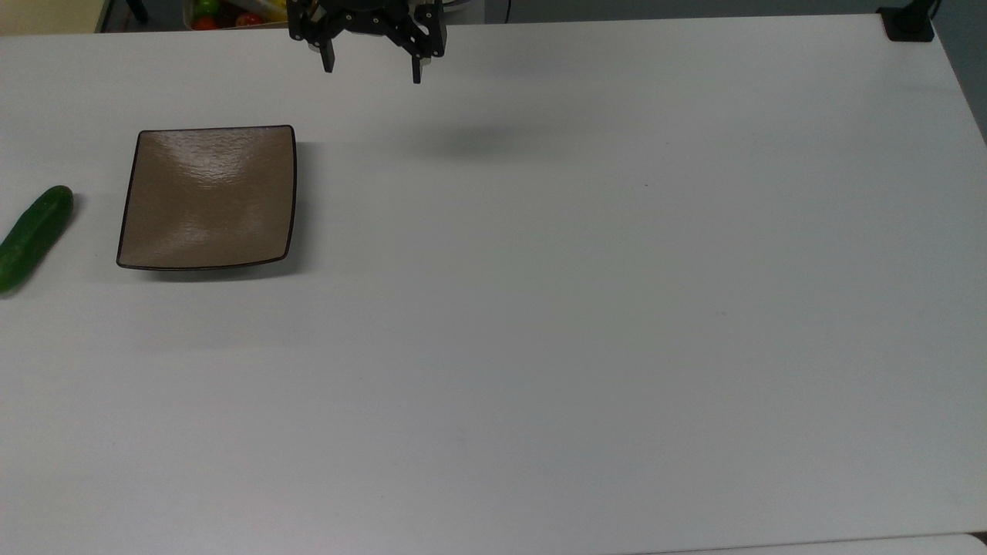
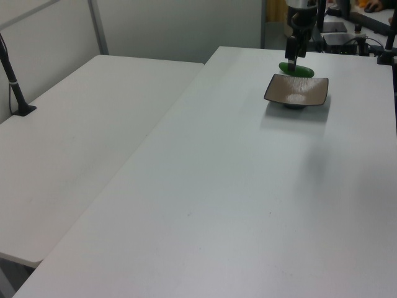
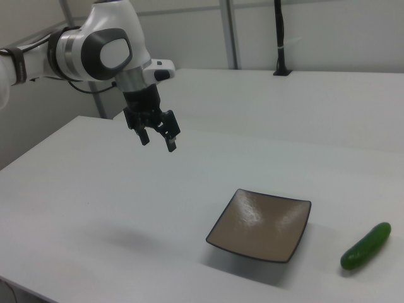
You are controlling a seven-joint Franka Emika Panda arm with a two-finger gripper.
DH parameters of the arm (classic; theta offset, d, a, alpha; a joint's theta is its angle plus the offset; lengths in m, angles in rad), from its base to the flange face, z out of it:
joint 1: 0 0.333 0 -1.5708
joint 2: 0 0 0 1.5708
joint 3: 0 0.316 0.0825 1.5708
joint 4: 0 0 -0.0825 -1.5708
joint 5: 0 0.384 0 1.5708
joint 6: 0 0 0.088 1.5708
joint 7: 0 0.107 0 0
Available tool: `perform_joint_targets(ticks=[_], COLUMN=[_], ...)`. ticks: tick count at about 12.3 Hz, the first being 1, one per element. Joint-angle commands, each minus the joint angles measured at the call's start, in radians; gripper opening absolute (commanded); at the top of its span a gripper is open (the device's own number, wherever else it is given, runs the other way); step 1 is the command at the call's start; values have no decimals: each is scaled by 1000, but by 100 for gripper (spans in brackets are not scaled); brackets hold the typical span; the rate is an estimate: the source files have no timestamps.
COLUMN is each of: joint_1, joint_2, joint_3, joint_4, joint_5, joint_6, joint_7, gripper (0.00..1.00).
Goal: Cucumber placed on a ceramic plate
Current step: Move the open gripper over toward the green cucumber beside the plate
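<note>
The dark-green cucumber (image 1: 32, 236) lies on the white table at the top view's far left, a short gap away from the tan-brown square ceramic plate (image 1: 207, 198), which holds nothing. In the right view the cucumber (image 3: 365, 246) rests to the right of the plate (image 3: 261, 223). In the left view the cucumber (image 2: 296, 69) lies just behind the plate (image 2: 296, 91). My gripper (image 1: 372, 73) hangs open high above the table near its far edge, to the right of the plate in the top view. The right view shows the gripper (image 3: 158, 141) well above and left of the plate, holding nothing.
The white table (image 1: 578, 308) stretches wide to the top view's right. A box of colourful fruit (image 1: 220, 11) sits beyond its far edge. A black post base (image 1: 907, 23) stands at the far right corner. A second white table (image 2: 80, 130) adjoins in the left view.
</note>
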Motion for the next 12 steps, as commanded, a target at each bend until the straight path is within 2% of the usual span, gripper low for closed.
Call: perform_joint_targets(ticks=[1, 7, 8, 10, 12], joint_1=[2, -36, -53, -55, -75], joint_2=[-25, -24, -19, -10, 16], joint_3=[-8, -11, -25, -86, -133], joint_4=[-28, -10, 8, 13, 16], joint_5=[7, 7, 5, 5, -2], joint_6=[1, 14, 14, 17, 85], joint_7=[-24, -25, -48, -109, -130], gripper=[100, 100, 100, 100, 100])
